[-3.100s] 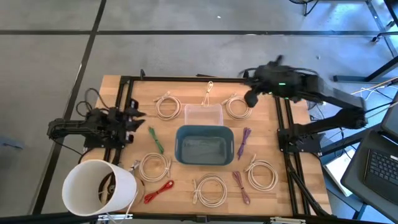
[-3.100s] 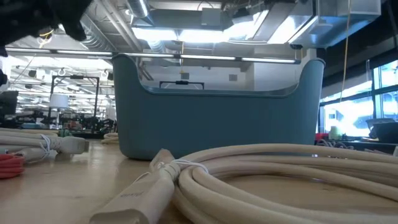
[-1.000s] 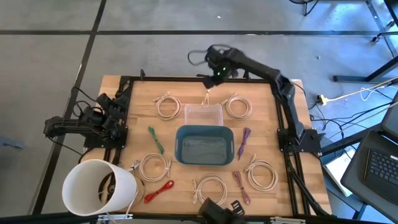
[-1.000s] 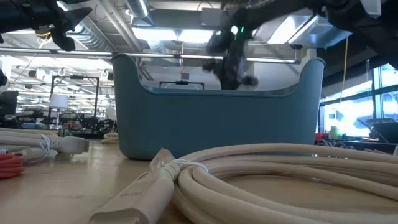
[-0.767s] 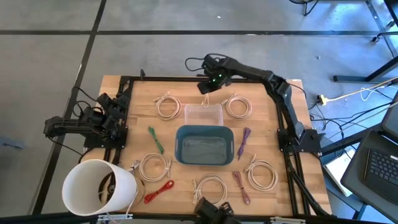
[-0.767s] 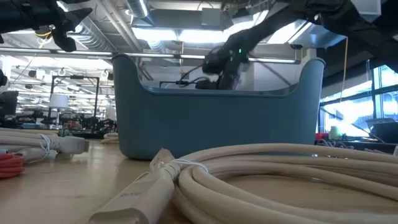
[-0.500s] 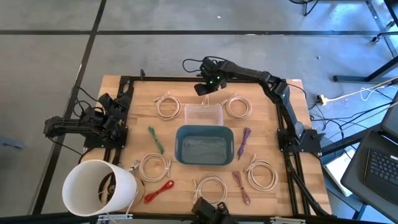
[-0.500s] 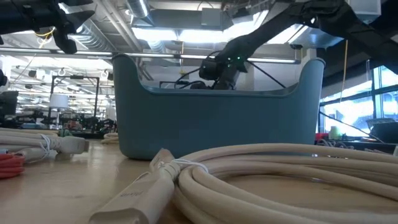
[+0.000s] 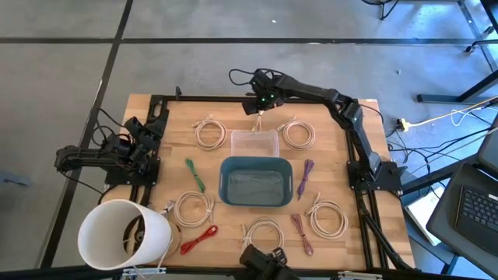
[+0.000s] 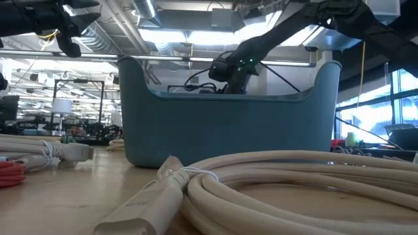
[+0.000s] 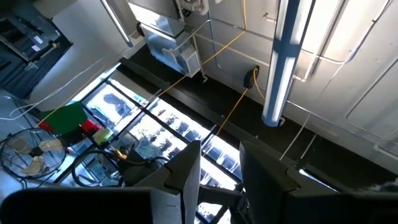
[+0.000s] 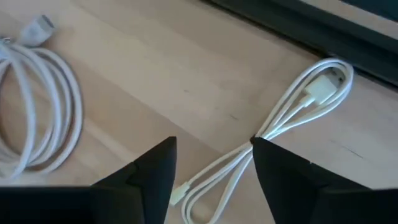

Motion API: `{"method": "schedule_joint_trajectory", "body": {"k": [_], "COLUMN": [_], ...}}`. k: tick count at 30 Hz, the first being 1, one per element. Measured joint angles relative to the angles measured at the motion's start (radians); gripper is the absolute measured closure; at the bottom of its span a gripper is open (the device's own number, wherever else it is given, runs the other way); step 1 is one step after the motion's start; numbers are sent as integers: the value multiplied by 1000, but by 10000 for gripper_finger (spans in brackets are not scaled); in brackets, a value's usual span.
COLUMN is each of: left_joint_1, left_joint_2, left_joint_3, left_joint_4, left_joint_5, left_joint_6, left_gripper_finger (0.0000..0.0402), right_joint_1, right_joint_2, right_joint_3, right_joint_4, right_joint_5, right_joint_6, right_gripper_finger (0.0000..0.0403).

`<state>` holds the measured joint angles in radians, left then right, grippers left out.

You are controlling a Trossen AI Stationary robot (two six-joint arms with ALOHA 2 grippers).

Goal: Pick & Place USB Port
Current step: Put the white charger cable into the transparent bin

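Right tool point(image 12: 211, 168), fingers spread apart, directly above the thin white USB cable point(image 12: 292, 115).

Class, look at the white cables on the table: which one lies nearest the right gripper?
The thin white cable folded into a long narrow loop at the table's far edge, just under the open right gripper. The other white cables are wound into round coils farther away.

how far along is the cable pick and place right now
Nothing looks placed yet: the blue bin shows no cable inside. In hand: the right gripper hovers with open jaws over the small white USB cable at the table's far edge, not gripping it. Left: grasping, lifting and placing it. The left gripper waits at the left side.
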<state>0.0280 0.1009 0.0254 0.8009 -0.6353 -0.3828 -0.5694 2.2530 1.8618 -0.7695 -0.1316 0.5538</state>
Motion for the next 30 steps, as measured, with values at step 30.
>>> {"method": "schedule_joint_trajectory", "body": {"k": [30], "left_joint_1": [0], "left_joint_2": [0], "left_joint_3": [0], "left_joint_4": [-35], "left_joint_5": [17], "left_joint_6": [-42], "left_gripper_finger": [297], "right_joint_1": [12], "right_joint_2": [72], "right_joint_3": [1], "right_joint_4": [-35], "right_joint_5": [-17], "right_joint_6": [34], "right_gripper_finger": [209]}}
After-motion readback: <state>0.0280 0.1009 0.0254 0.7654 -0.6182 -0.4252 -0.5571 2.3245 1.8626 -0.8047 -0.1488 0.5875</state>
